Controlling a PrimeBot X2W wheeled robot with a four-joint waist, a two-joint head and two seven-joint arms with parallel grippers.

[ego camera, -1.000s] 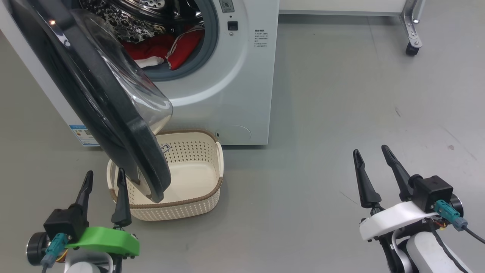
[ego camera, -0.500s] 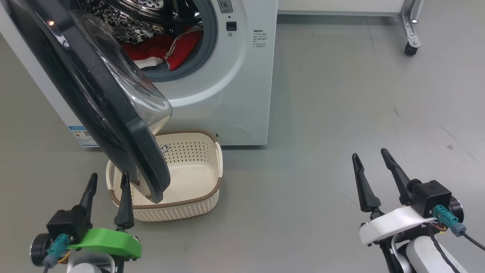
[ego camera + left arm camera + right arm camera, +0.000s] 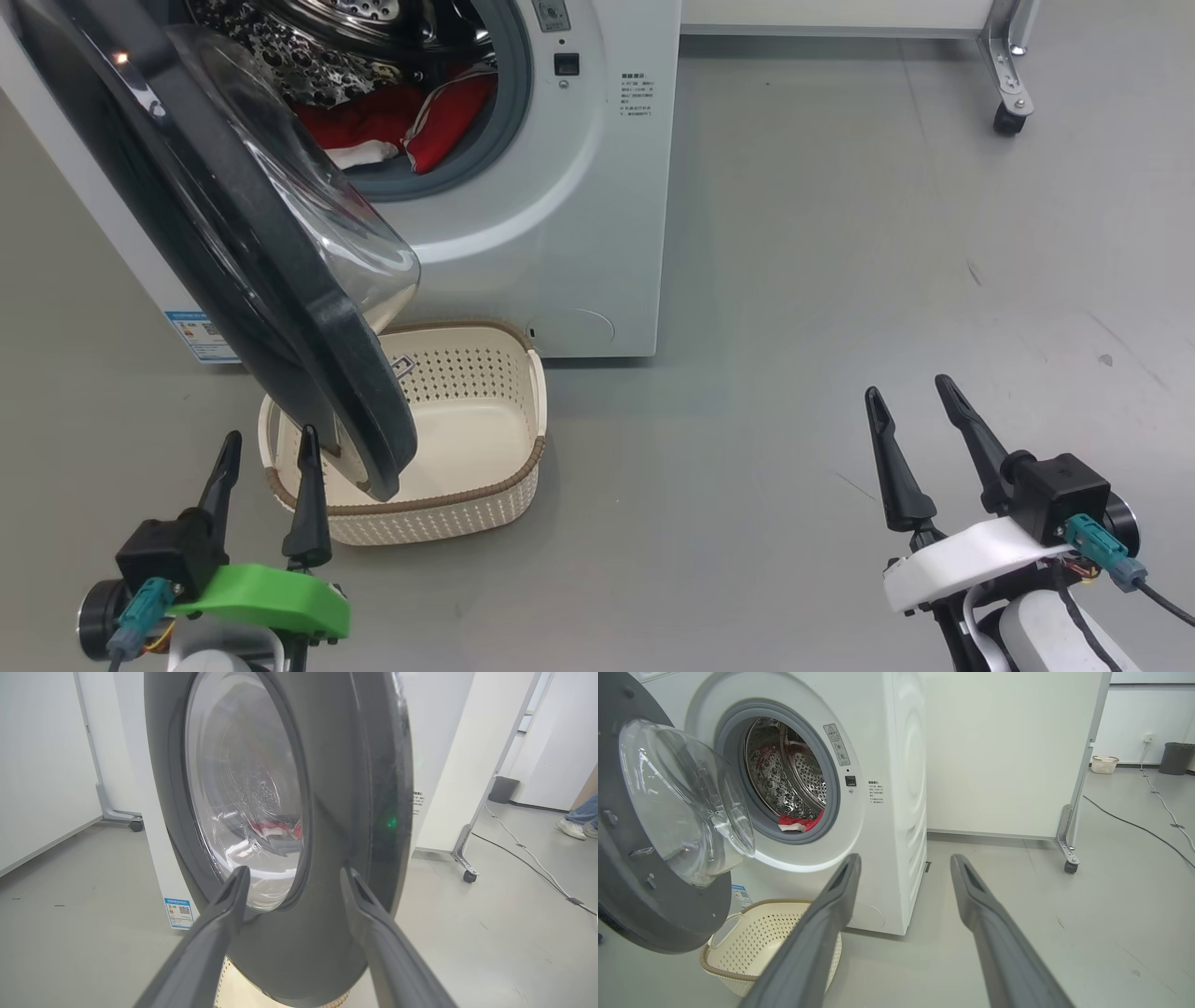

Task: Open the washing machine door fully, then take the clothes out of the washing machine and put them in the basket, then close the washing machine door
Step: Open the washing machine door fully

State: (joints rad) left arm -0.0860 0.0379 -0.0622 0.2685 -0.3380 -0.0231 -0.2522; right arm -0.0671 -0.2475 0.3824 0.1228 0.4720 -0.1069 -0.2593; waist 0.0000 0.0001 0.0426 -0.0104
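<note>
Clothes [image 3: 392, 121] lie as one red heap inside the one washing machine [image 3: 579, 233]; its one door [image 3: 280, 280] hangs swung out above the one basket [image 3: 439, 525]. My left gripper [image 3: 271, 435] and right gripper [image 3: 907, 386] both gape wide, holding nothing.

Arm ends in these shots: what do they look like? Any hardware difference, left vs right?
Left tool: two long, tapered dark fingers on a bright green bracket, with a black box and a teal plug beside it. Right tool: same fingers, box and plug, but a white bracket, a black cable and a pale rounded forearm.
</note>
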